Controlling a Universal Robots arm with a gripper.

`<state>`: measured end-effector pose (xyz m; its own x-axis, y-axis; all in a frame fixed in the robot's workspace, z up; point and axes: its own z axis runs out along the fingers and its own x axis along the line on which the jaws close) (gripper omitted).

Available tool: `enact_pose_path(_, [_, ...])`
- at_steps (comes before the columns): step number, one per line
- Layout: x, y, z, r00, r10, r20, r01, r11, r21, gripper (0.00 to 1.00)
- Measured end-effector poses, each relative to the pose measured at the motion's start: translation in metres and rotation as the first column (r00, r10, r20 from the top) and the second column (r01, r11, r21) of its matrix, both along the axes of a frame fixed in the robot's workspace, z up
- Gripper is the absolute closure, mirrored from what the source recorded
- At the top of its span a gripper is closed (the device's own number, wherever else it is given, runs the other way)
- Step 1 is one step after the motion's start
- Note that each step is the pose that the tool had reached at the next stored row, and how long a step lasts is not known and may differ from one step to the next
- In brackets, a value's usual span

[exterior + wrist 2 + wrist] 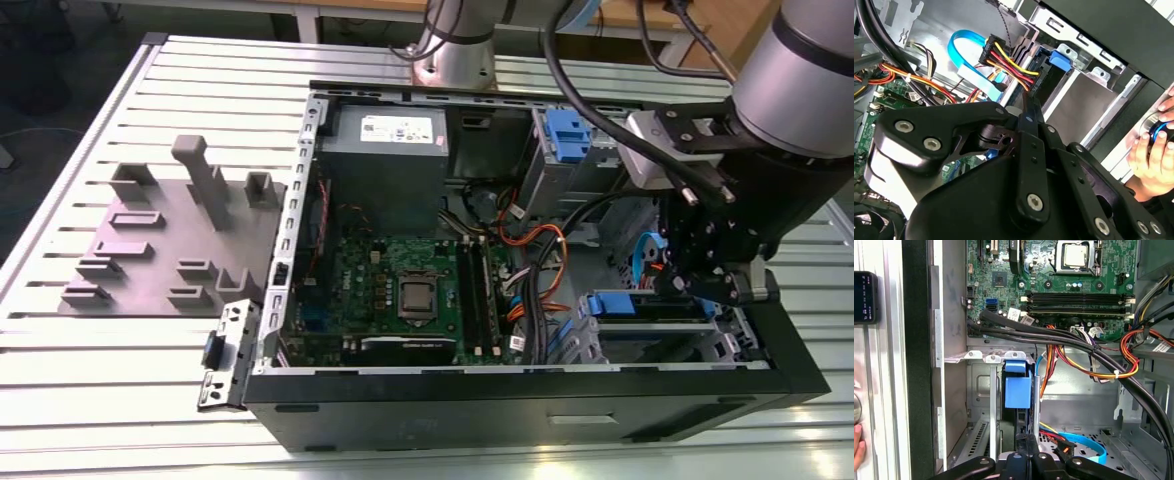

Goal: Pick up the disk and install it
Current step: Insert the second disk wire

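Note:
The disk (643,305), a drive in a blue plastic carrier, stands on edge in the drive bay at the lower corner of the open computer case (534,415), on the exterior view's right. Its blue carrier tab (1017,390) faces me in the first wrist view, and the tab (1059,59) shows beside the bay's metal rail in the second wrist view. My gripper (701,290) hangs inside the case just above the bay. It is shut (1026,441) close behind the disk's near edge, with nothing seen between the fingers (1028,107).
Orange, yellow and black cables (1094,360) and a blue ribbon cable (966,55) run close to the gripper. The motherboard (400,285) and grey power supply (387,140) fill the case. A grey fixture (160,240) lies on the slatted table. A person's hand (1154,150) rests outside the case.

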<state>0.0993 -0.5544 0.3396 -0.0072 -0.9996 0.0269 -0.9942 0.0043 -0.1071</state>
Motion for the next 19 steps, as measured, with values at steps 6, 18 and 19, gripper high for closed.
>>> enact_pose_path(6, [0.0000, 0.0002, 0.0027, 1.0000, 0.000, 0.0000, 0.000, 1.0000, 0.0006, 0.89])
enact_pose_path(18, [0.0000, 0.0001, 0.0037, 1.0000, 0.000, 0.0000, 0.000, 1.0000, 0.0002, 0.89])
enact_pose_path(19, [0.0000, 0.0001, 0.0038, 1.0000, 0.000, 0.0000, 0.000, 1.0000, 0.0002, 0.89])
